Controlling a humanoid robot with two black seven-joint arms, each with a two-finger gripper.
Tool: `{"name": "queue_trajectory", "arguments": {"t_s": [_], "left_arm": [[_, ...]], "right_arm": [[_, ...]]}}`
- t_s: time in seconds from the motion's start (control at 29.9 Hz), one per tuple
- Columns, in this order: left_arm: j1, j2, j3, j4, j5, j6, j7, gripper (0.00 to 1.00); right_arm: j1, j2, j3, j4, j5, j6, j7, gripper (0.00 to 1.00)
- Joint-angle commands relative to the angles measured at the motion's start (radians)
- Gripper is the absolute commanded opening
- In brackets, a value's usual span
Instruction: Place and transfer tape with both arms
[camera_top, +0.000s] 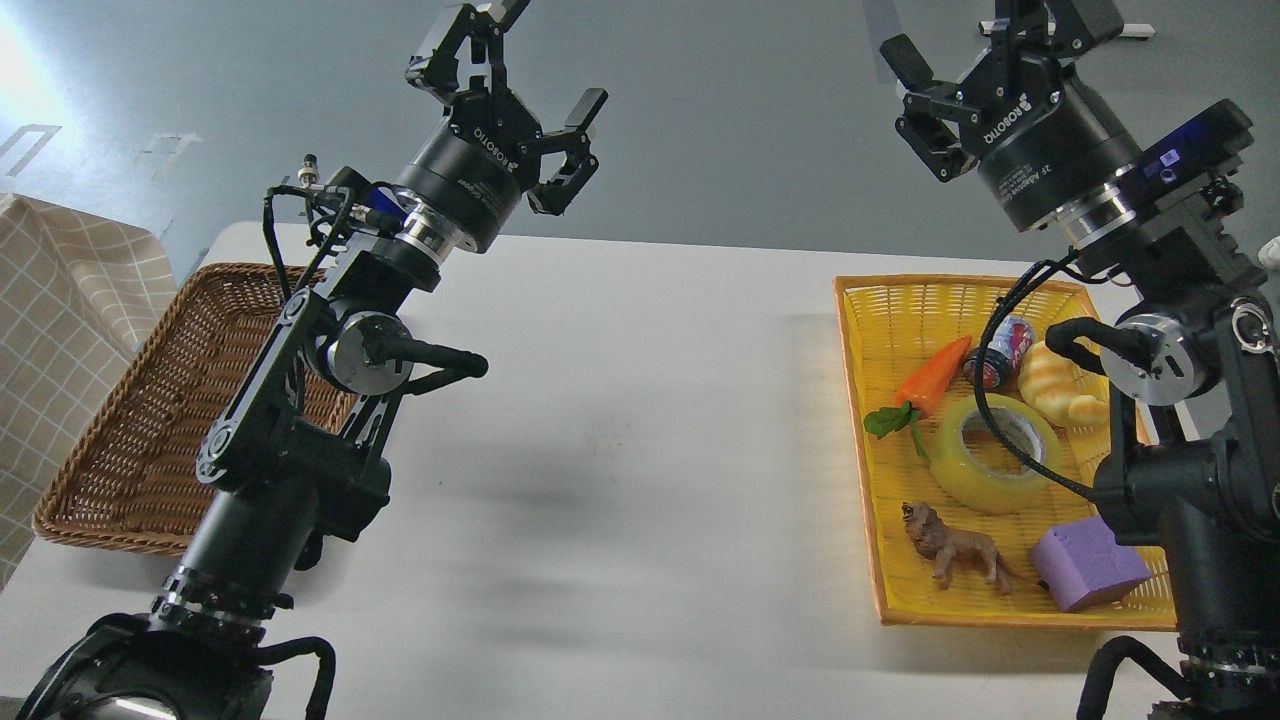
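High above the far edge of the white table (640, 420), the left gripper (520, 65) hangs with its jaws spread and nothing between them, and the right gripper (985, 45), far right, is likewise spread and empty, though its upper finger runs partly out of view. Both point up and away from the table, which reads as a parked pose ahead of any reach: nothing is grasped yet.

Well below and nearer than the right gripper, the tape (990, 455) lies flat, core upward, in the yellow basket (875, 300) on the right, apart from both sets of jaws. A carrot (930, 378), a can (1003, 350) and a bread roll (1065, 385) crowd its far side; a lion figure (950, 550) and purple block (1085, 565) sit nearer. On the left, the brown wicker basket (130, 440) looks like the likely destination, so the right arm probably picks first.
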Motion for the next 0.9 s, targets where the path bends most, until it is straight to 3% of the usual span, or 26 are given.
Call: {"name": "queue_trajectory", "arguments": {"t_s": [0.0, 0.57, 0.87], "left_arm": [[-0.002, -0.002, 0.0, 0.0, 0.0, -0.002, 0.0, 0.98], [-0.003, 0.0, -0.008, -0.003, 0.002, -0.004, 0.0, 0.98], [0.0, 0.003, -0.017, -0.011, 0.002, -0.005, 0.0, 0.98]], "right_arm": [[0.0, 0.0, -0.003, 0.007, 0.0, 0.0, -0.002, 1.0], [-0.011, 0.0, -0.021, 0.039, -0.002, 0.0, -0.009, 1.0], [-0.052, -0.116, -0.084, 0.076, 0.0, 0.0, -0.008, 1.0]]}}
